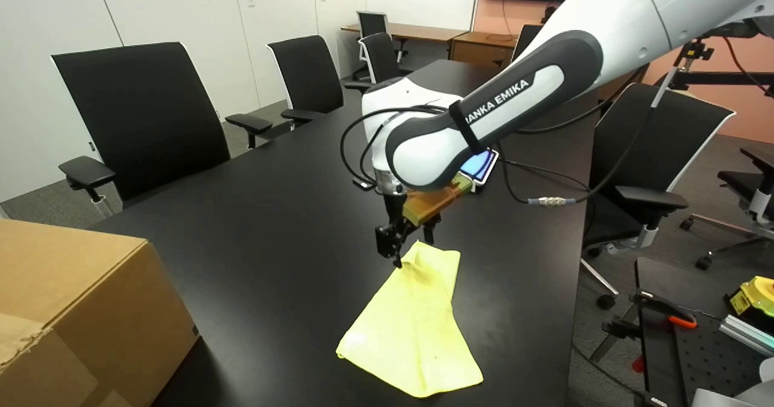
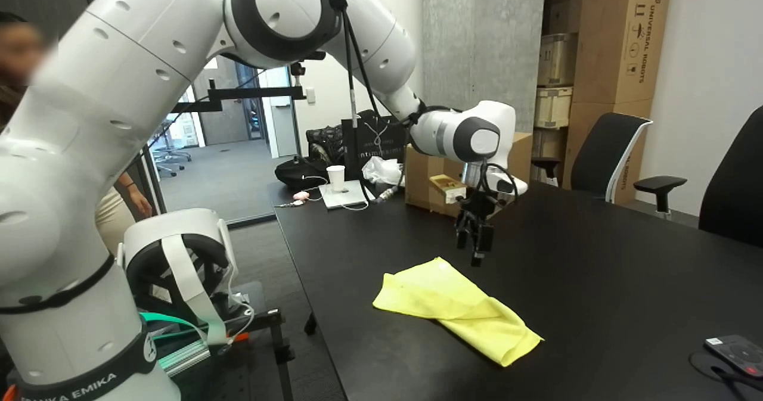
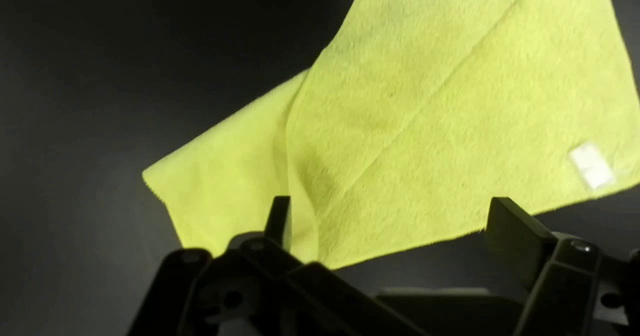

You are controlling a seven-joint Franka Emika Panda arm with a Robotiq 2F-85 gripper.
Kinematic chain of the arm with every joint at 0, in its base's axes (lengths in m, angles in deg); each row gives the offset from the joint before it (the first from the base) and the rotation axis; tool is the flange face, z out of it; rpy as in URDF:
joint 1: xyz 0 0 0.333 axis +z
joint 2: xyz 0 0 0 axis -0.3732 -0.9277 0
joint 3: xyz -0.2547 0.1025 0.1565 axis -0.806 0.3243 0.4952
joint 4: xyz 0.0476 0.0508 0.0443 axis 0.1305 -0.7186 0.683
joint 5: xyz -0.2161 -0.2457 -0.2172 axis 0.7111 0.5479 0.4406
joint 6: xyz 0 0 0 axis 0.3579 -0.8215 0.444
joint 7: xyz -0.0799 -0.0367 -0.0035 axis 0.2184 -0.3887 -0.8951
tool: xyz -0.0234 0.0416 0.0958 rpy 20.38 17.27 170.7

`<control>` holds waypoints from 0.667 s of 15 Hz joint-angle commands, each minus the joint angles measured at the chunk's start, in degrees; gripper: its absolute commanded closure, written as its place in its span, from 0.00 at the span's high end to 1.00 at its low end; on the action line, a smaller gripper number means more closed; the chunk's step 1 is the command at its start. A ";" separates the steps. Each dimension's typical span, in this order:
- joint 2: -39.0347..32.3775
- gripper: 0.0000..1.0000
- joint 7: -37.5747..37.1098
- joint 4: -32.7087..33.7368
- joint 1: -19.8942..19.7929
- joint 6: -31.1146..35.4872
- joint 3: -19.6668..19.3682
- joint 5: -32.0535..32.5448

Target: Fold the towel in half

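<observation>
The pale yellow towel point(image 1: 411, 328) lies on the dark table, wide at one end and narrower at the other. It also shows in an exterior view point(image 2: 441, 294), with a fold line across its middle. In the wrist view the towel point(image 3: 425, 126) has a long crease, a raised overlapping fold near the left finger and a white tag point(image 3: 592, 165) at right. My gripper point(image 3: 391, 201) is open, with nothing held between its fingers. In both exterior views the gripper point(image 1: 413, 251) point(image 2: 470, 253) points down by the towel's edge, seemingly above the table.
A brown cardboard box point(image 1: 121, 310) stands on the table; it also shows behind the gripper point(image 2: 438, 171). A small tablet point(image 1: 481, 164) lies behind the wrist. A cup point(image 2: 335, 177) and a black device point(image 2: 739, 353) are on the table. Chairs line the sides.
</observation>
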 commanded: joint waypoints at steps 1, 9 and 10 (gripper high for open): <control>5.88 1.00 5.90 -11.47 1.06 3.05 2.39 1.32; 7.14 1.00 17.76 -26.01 3.54 14.12 5.62 9.24; 7.08 1.00 18.64 -27.00 4.13 15.31 5.99 10.56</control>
